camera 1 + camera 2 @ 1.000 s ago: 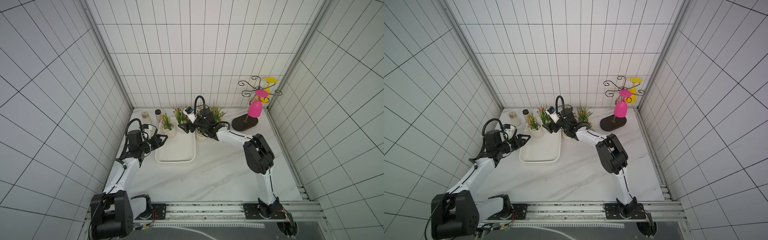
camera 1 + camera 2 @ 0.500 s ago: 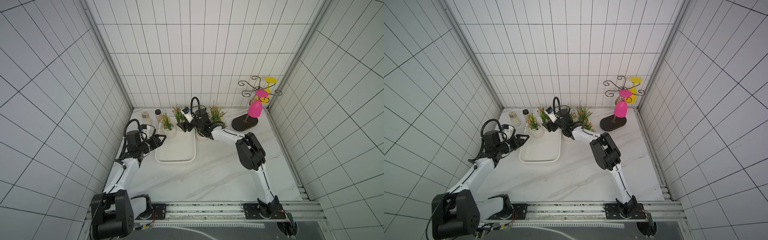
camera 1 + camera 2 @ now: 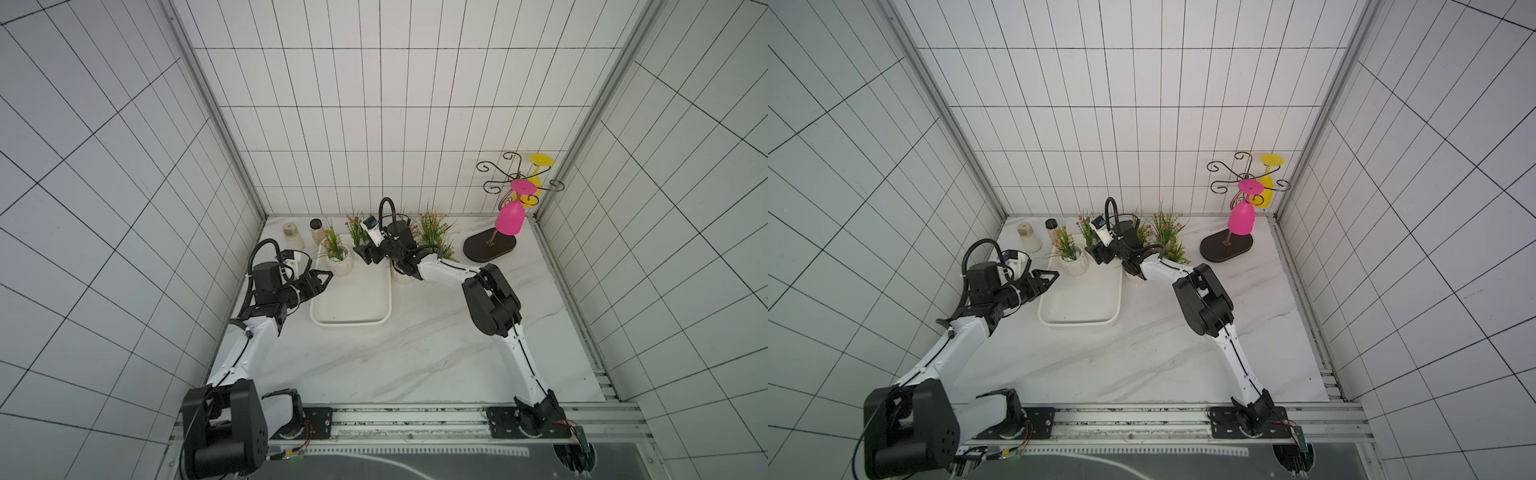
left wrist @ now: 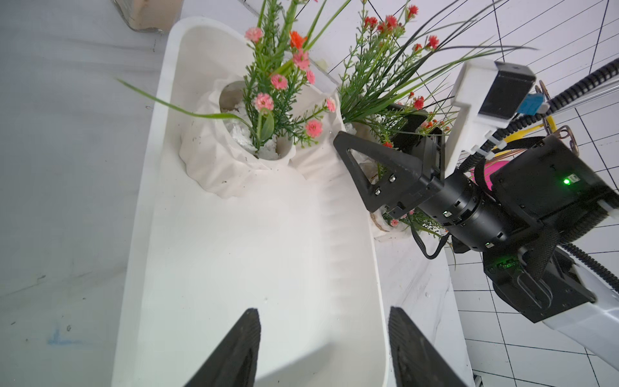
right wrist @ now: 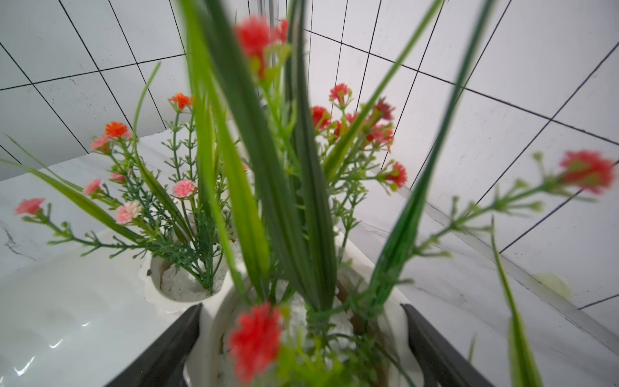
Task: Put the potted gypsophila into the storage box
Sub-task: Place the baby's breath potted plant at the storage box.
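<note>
The storage box is a shallow white tray at mid-table. One potted gypsophila stands in its far left corner. My right gripper is shut on a second pot at the box's far right corner, close beside the first. I cannot tell whether it rests there. My left gripper is open and empty at the box's left rim.
More pots with sprigs stand right of the box, under my right arm. Two small jars sit at the back left. A black glass rack with a pink glass stands at the back right.
My right arm has shifted a little to the left with the pot held, its elbow drawing in. The left arm has hardly moved.
</note>
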You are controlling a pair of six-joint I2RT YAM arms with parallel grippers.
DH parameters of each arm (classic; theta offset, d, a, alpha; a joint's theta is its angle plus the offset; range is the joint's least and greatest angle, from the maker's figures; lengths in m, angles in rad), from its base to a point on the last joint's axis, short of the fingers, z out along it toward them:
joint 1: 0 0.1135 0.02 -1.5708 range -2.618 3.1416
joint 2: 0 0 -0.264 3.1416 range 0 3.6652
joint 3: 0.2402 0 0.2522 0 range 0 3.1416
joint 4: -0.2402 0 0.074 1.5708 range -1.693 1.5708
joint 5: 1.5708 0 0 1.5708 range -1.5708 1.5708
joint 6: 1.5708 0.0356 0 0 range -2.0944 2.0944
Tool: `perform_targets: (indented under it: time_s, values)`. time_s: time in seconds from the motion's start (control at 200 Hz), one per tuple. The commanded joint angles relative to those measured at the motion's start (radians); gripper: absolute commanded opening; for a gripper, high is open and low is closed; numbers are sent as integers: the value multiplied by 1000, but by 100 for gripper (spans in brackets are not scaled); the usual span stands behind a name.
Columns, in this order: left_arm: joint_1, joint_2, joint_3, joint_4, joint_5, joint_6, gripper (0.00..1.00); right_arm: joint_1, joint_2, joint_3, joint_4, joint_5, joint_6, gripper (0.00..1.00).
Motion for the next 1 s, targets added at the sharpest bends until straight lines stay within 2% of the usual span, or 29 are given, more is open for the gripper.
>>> perform_targets:
  time_s: [0.0,0.72,0.994]
  values:
    - [3,0,-8,24,7,-2,61,10,15,114,101,21,21,76]
    - [4,-2,-11,26,10,-2,61,11,72,99,125,35,39,76]
    - [4,1,-12,23,9,-1,61,12,85,97,114,35,41,79]
